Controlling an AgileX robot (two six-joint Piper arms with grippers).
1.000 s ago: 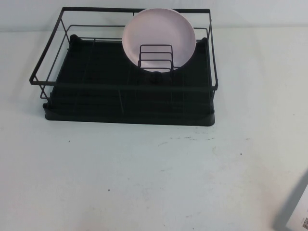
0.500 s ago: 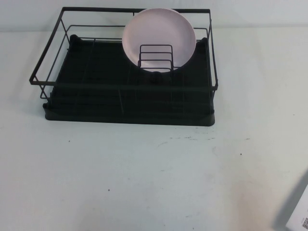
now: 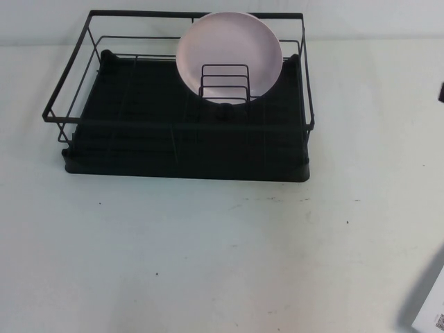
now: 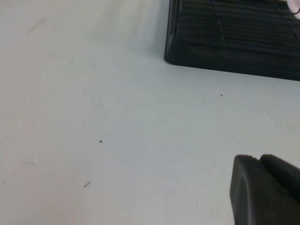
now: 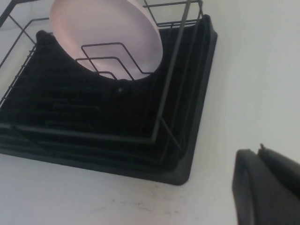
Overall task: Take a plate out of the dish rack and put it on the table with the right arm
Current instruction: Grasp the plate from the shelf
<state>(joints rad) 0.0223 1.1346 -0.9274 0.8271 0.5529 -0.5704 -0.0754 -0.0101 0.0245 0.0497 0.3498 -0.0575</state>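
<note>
High view: one plate [image 3: 229,48] stands on edge in one dish rack [image 3: 139,139], leaning against the back wire and held behind the small upright divider [image 3: 224,83]; its face points toward the robot, its rim line running left to right; the rack sits on the table [image 3: 222,263]. At the frame's right edge a small dark piece of the right arm [image 3: 441,91] shows, well right of the rack; neither pincer itself shows here; a pale object with a printed label [image 3: 433,312] sits at the lower right corner.

Left wrist view: the left pincer [image 4: 265,190] shows as two dark blunt tips shut together above bare table; the rack's tray corner lies well ahead of it.

Right wrist view: the right pincer [image 5: 267,192] shows as two dark rounded tips shut together above the table, just outside the rack's near right corner; the one plate stands tilted, ahead of this pincer and apart from it.
</note>
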